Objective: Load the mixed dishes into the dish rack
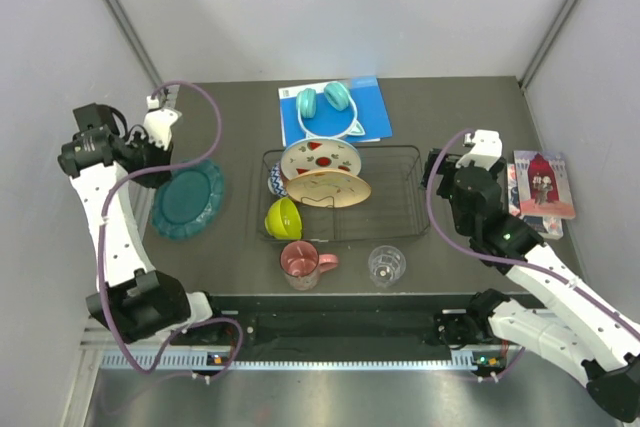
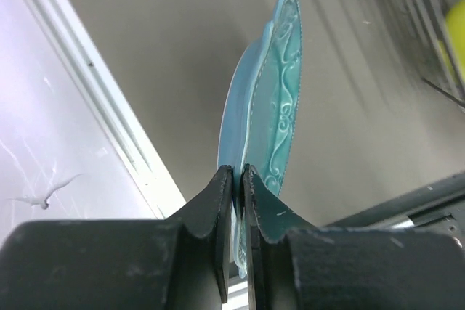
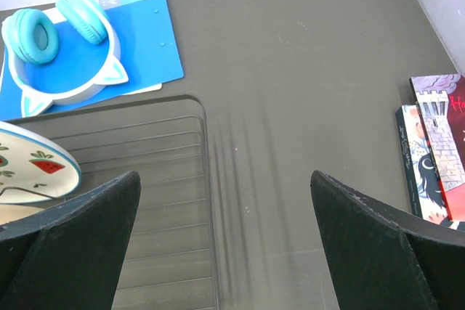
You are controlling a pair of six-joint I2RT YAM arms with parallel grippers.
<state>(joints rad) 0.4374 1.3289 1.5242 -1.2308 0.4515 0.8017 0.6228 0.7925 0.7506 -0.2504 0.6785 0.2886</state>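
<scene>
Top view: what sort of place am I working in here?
Probably a lab test cell, not a kitchen: plain white panels enclose a dark table, a metal rail runs along its near edge, and headphones and books lie near the rack.

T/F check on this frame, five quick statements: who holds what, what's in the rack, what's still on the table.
1. The left gripper is shut on the rim of the teal plate. True.
2. The pink mug sits in the dish rack. False: it stands on the table in front of the rack, left of the clear glass.
3. The right gripper holds the clear glass. False: it is open and holds nothing.
4. The lime-green bowl is in the rack's near left corner. True.
5. The teal headphones lie on the blue book behind the rack. True.
</scene>
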